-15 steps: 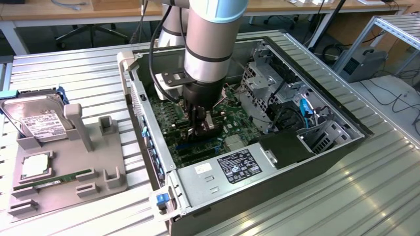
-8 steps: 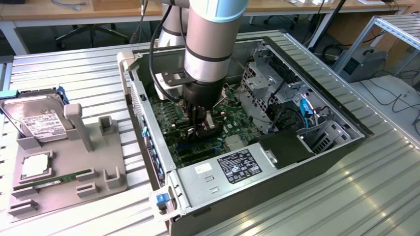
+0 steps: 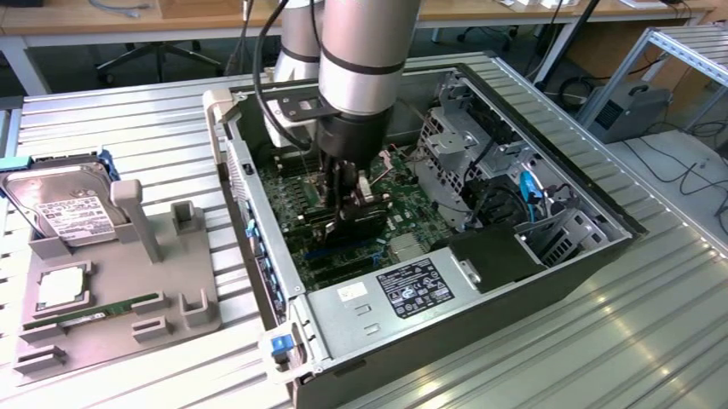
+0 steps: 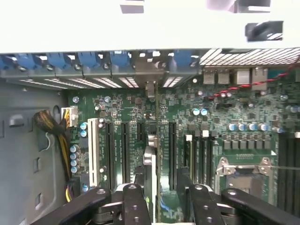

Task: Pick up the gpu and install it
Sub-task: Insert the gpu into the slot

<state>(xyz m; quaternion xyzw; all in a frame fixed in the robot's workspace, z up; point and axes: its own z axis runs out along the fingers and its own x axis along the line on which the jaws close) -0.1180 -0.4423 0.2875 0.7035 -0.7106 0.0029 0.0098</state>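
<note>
The gpu (image 4: 151, 152) stands on edge in a motherboard slot, seen edge-on in the wrist view. Its silver bracket (image 4: 150, 89) sits against the case's rear slot openings. My gripper (image 4: 161, 192) straddles the card from above with both black fingers (image 4: 135, 197) set apart, and green board shows between the card and the other finger. In the exterior view the gripper (image 3: 350, 198) reaches down into the open computer case (image 3: 569, 256), with the dark gpu (image 3: 361, 226) just below it over the motherboard (image 3: 398, 196).
Drive cages and cables (image 3: 478, 170) fill the case on the exterior view's right, with the power supply (image 3: 398, 290) at the near end. Outside the case, on the exterior view's left, a grey fixture (image 3: 114, 298) holds a hard drive (image 3: 63, 204) and a RAM stick (image 3: 108, 307).
</note>
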